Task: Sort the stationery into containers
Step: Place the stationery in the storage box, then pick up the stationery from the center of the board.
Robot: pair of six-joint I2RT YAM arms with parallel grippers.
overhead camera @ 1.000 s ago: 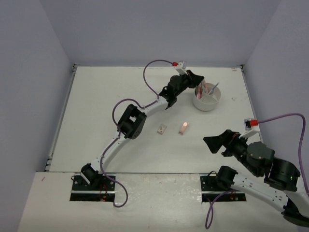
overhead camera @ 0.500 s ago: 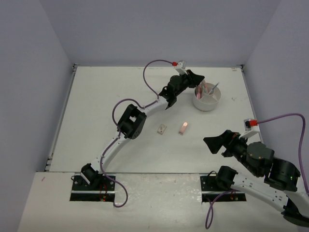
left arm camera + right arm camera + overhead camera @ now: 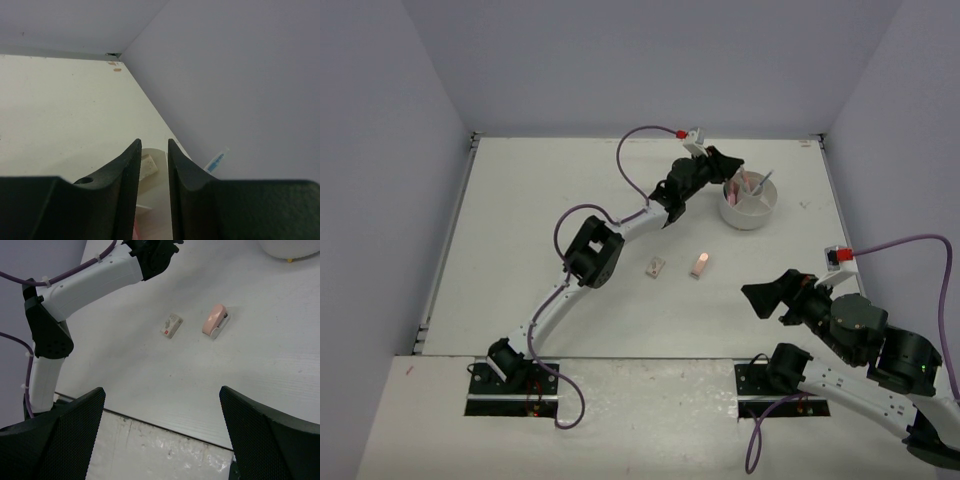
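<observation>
**A:** Surface, room?
**B:** Matt white tabletop (image 3: 520,250), with pale lilac walls (image 3: 650,60) on three sides.
**A:** Stationery?
**B:** The low white round divided tub (image 3: 750,207) sits upper right and has a pen and pink pieces inside. A small tan block (image 3: 655,266) and a pink block (image 3: 700,263) lie mid-frame, near each other but apart.
**A:** Arms?
**B:** The left gripper (image 3: 730,167) is above the tub's left edge — jaws a narrow slit, nothing between. At lower right, the right gripper (image 3: 767,297) is spread wide — empty.
</observation>
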